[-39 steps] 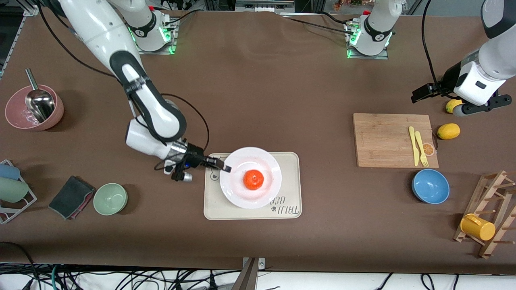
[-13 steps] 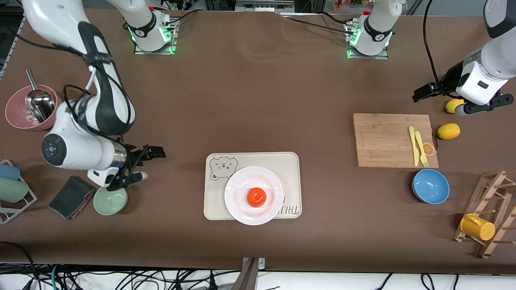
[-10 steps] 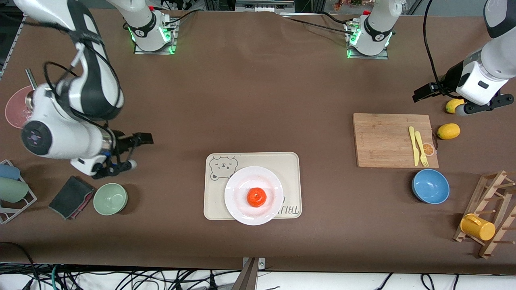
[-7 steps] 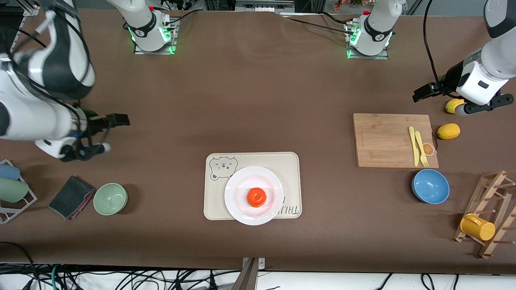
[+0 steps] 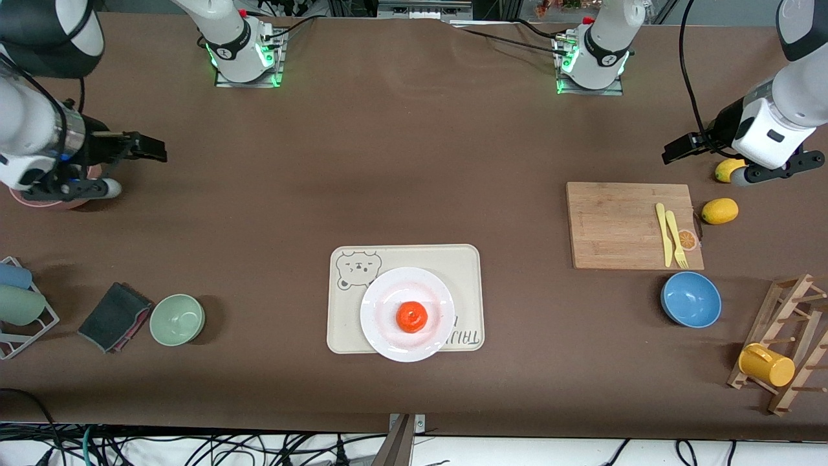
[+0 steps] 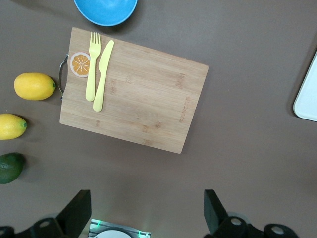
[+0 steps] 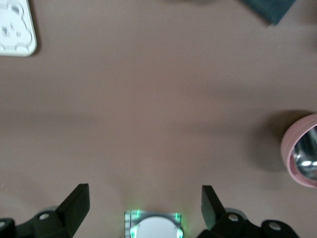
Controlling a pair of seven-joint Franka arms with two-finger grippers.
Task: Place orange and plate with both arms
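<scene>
Withdrawn, the right gripper (image 5: 139,147) hangs released like the left gripper (image 5: 679,149); dimpled orange (image 5: 411,316) on seemingly glossy plate (image 5: 381,323).

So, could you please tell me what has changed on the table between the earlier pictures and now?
The right gripper let go of the round white plate, which slid nearer the front camera on the cream bear-print tray, then withdrew, open, to above the pink bowl at the right arm's end. The small orange-red orange stayed on the plate. The left gripper waits, open, unmoved.
</scene>
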